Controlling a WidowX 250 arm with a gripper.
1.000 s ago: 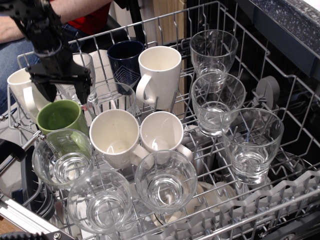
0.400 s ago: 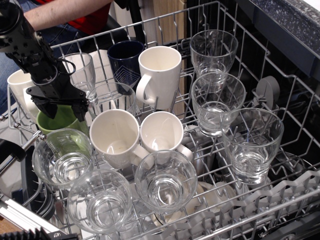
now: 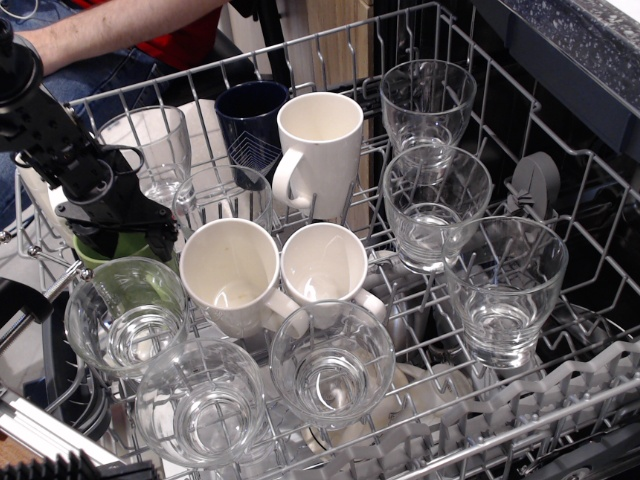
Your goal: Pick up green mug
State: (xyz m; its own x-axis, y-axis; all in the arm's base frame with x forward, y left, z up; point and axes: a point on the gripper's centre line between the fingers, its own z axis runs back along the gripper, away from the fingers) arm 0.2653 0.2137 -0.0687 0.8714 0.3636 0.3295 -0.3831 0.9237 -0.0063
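The green mug stands in the left part of the dishwasher rack, and only slivers of its olive rim and wall show under my gripper. My black gripper has come down right over the mug. Its fingers are spread and reach down at the mug's rim, one on the left side and one on the right. The fingertips are partly hidden low by the mug and by the glass in front. The mug still sits in the rack.
Close by are two cream-white mugs, a tall white mug, a dark navy mug and a glass behind the gripper. Several more glasses fill the front and right. A person's arm is at the top left.
My gripper has moved left and down from above the mug's rim until it covers most of the green mug. The fingers stay spread. Nothing else has moved.
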